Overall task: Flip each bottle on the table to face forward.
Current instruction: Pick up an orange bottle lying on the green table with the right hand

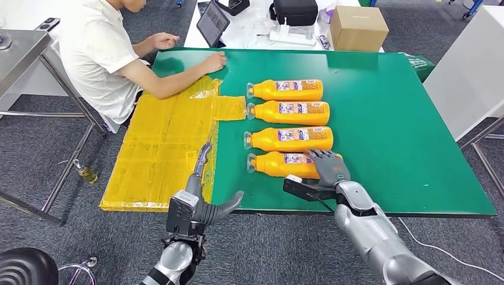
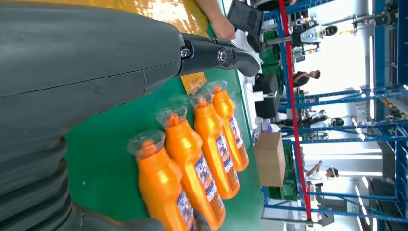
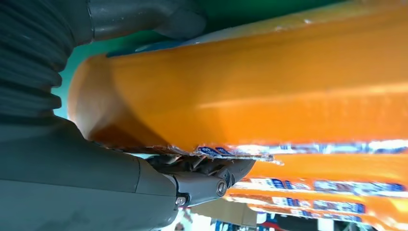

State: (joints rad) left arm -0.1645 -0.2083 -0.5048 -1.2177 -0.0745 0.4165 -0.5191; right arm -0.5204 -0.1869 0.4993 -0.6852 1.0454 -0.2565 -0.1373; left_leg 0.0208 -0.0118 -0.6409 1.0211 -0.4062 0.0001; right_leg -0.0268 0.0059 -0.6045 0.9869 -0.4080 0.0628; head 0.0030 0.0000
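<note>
Several orange bottles lie side by side on the green table (image 1: 392, 119), caps pointing left, with labels showing on top. My right hand (image 1: 328, 168) grips the base end of the nearest bottle (image 1: 279, 164). In the right wrist view that bottle (image 3: 250, 82) sits between the thumb and the fingers (image 3: 202, 185), close to the lens. The other bottles (image 1: 288, 138) lie untouched beyond it. My left hand (image 1: 205, 199) hovers open at the table's front edge, left of the row, holding nothing. In the left wrist view its fingers (image 2: 211, 53) stretch out over the caps of the bottles (image 2: 197, 144).
A yellow sheet (image 1: 160, 142) covers the table's left end. A seated person (image 1: 101, 53) rests a hand on the table's far left corner. A tablet (image 1: 213, 22) and a cardboard box (image 1: 358, 28) stand on a white table behind. A white cabinet (image 1: 469, 65) stands right.
</note>
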